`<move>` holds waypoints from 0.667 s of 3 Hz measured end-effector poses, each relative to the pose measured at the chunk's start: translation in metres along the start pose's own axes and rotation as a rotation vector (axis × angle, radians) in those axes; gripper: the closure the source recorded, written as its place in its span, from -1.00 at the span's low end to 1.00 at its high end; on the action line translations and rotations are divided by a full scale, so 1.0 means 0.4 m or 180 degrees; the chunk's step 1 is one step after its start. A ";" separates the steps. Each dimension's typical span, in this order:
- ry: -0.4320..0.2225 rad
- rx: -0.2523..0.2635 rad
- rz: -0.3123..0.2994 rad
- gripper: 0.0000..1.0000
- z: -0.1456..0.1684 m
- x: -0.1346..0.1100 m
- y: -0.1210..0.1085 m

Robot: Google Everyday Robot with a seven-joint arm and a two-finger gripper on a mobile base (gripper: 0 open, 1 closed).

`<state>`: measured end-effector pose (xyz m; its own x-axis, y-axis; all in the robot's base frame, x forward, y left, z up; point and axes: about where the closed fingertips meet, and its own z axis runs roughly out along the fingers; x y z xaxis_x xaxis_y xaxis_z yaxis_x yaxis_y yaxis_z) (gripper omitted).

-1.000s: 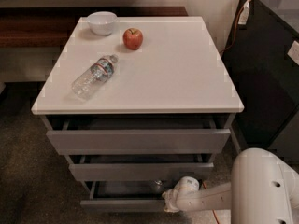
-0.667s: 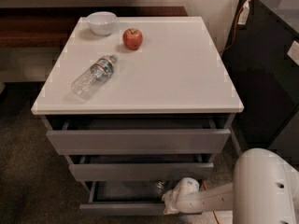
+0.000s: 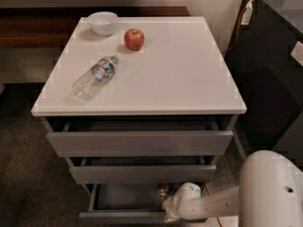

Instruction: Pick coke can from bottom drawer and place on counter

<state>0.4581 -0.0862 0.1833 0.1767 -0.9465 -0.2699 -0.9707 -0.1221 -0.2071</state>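
Observation:
The bottom drawer [image 3: 124, 216] is pulled out below the two taller grey drawers. Inside it, at the right, a small reddish piece of the coke can [image 3: 164, 188] shows; most of the can is hidden under the drawer above and behind my gripper. My gripper [image 3: 173, 203] comes in from the lower right on its white arm. It sits at the drawer's front right, just in front of the can. Whether it touches the can I cannot tell. The white counter [image 3: 180, 74] tops the cabinet.
On the counter lie a clear water bottle [image 3: 93, 77] on its side at the left, a red apple [image 3: 134, 39] and a white bowl [image 3: 102, 22] at the back. A dark cabinet [image 3: 274, 70] stands to the right. A dark wooden shelf [image 3: 33, 27] runs behind.
The bottom drawer's front panel has come a little further out. My gripper has shifted slightly down and left with it. The things on the counter have not moved.

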 end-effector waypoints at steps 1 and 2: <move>-0.0008 -0.0016 -0.0015 1.00 0.001 -0.005 0.007; -0.0026 -0.0055 -0.0050 1.00 0.001 -0.014 0.025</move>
<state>0.4474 -0.0822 0.1822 0.1931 -0.9420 -0.2746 -0.9705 -0.1421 -0.1950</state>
